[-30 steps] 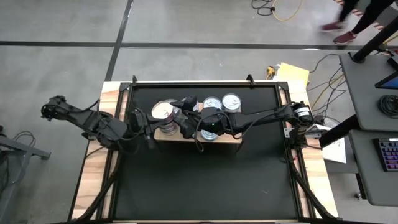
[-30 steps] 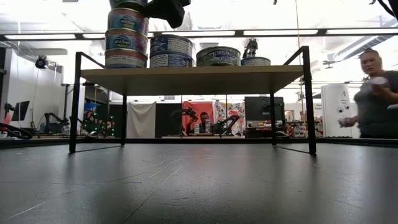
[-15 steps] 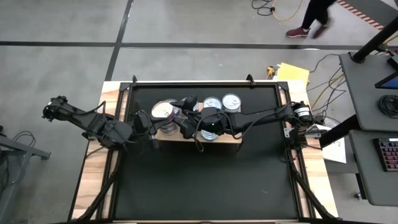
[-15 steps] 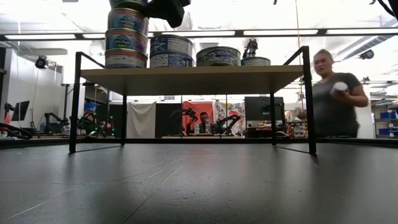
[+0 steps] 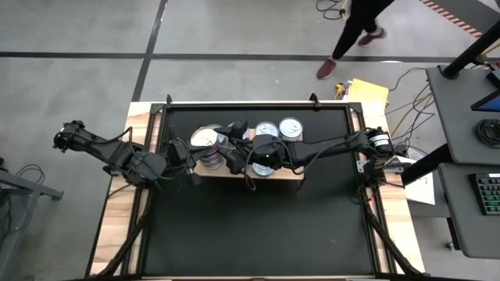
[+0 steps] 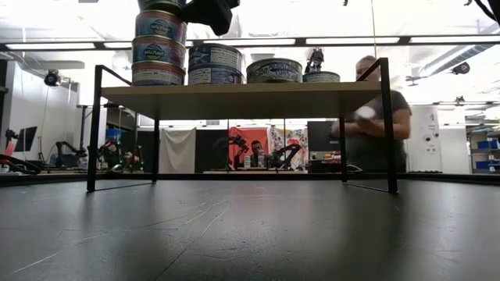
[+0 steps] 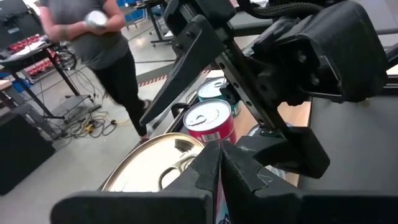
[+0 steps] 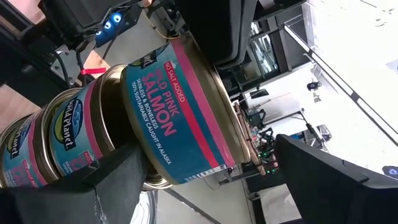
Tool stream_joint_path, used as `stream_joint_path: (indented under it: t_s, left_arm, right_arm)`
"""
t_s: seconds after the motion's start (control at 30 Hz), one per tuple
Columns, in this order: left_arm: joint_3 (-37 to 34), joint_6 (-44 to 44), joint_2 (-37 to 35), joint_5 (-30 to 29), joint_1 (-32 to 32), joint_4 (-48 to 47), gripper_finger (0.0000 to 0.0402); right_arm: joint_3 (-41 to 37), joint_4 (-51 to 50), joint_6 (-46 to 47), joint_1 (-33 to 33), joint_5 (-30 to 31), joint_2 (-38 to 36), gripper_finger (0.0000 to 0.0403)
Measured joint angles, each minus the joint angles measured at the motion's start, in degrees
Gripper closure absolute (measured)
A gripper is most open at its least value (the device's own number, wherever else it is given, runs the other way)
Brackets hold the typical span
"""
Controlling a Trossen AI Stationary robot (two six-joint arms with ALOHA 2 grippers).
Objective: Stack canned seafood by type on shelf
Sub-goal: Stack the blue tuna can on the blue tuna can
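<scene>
Shelf (image 5: 293, 176): wood board at counter's back. Salmon tin (image 8: 180, 112): atop tall stack at shelf's left end, matching labels beneath. My right hand (image 5: 228, 150): spread wide astride tin, seemingly seating it. My left hand (image 5: 190, 162): pressed together, empty, beside stack.

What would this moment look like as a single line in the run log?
right gripper: open around top pink salmon can | left gripper: shut, beside stack | shelf: cans stacked at left end | person behind
</scene>
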Motion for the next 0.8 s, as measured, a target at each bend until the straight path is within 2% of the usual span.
stream_joint_path:
  t_s: [0.17, 0.33, 0.8]
  left_arm:
    - [0.0, 0.0, -0.02, -0.18, 0.0, -0.14, 0.0401]
    - [0.0, 0.0, -0.06, -4.0, 0.01, -0.77, 0.0401]
    - [0.0, 0.0, -0.21, -4.53, 0.02, -1.03, 0.0401]
  right_arm:
    - [0.0, 0.0, 1.63, 0.0, 0.03, 0.0, 0.0059]
    - [0.0, 0.0, 3.31, 0.0, 0.04, 0.0, 0.0055]
    - [0.0, -0.08, 5.48, 0.02, 0.0, 0.0, 0.0055]
